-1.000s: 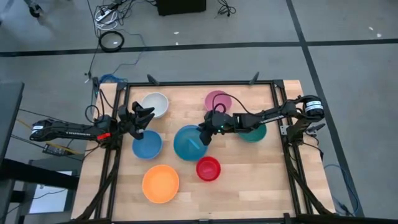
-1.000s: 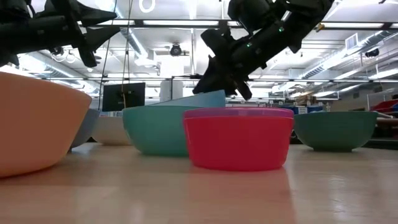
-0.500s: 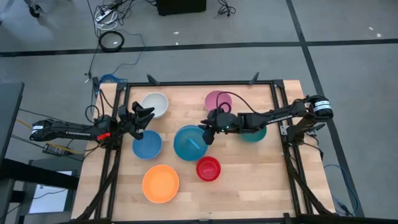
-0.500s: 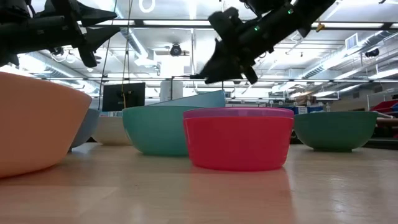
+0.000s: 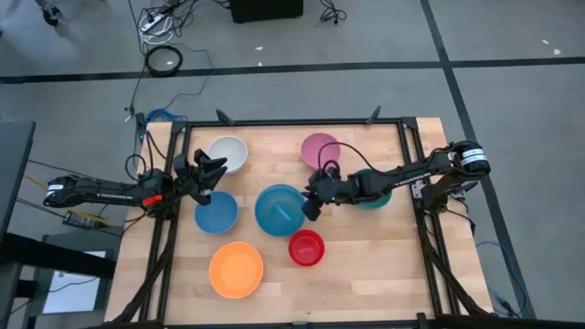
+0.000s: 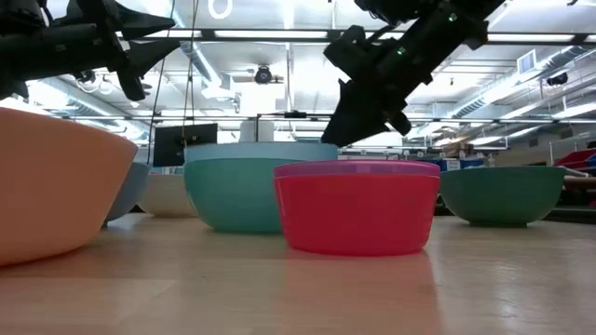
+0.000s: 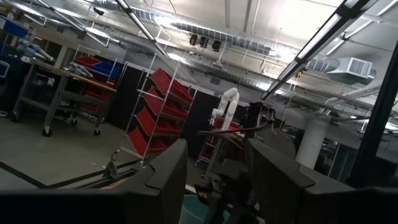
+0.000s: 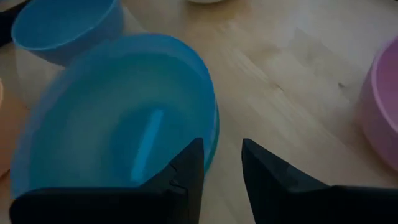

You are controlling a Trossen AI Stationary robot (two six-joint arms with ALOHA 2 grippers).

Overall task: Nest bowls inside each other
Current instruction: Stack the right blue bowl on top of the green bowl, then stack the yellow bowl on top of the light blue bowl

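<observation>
A light blue bowl point(image 5: 277, 208) sits level inside a teal bowl point(image 6: 233, 197) at mid-table, with only its rim point(image 6: 261, 149) showing above the teal one. My right gripper point(image 5: 311, 207) hangs open just above and right of that rim, slanting down, nothing between its fingers point(image 8: 186, 174). Each resting alone on its base are a red bowl point(image 5: 306, 247), an orange bowl point(image 5: 236, 270), a second blue bowl point(image 5: 216, 212), a white bowl point(image 5: 227, 153), a pink bowl point(image 5: 320, 146) and a green bowl point(image 6: 503, 194). My left gripper point(image 5: 212, 172) waits open, raised at the table's left edge.
Black frame rails point(image 5: 407, 183) run along the table's left, right and far edges. My right arm reaches in from the right over the green bowl. Bare wood point(image 5: 366, 265) lies at the near right of the table.
The light blue bowl, which leaned tilted in the teal bowl with its right rim raised, has dropped level into it. My right gripper has drawn back a little toward the table's right and near edges, clear of the bowl.
</observation>
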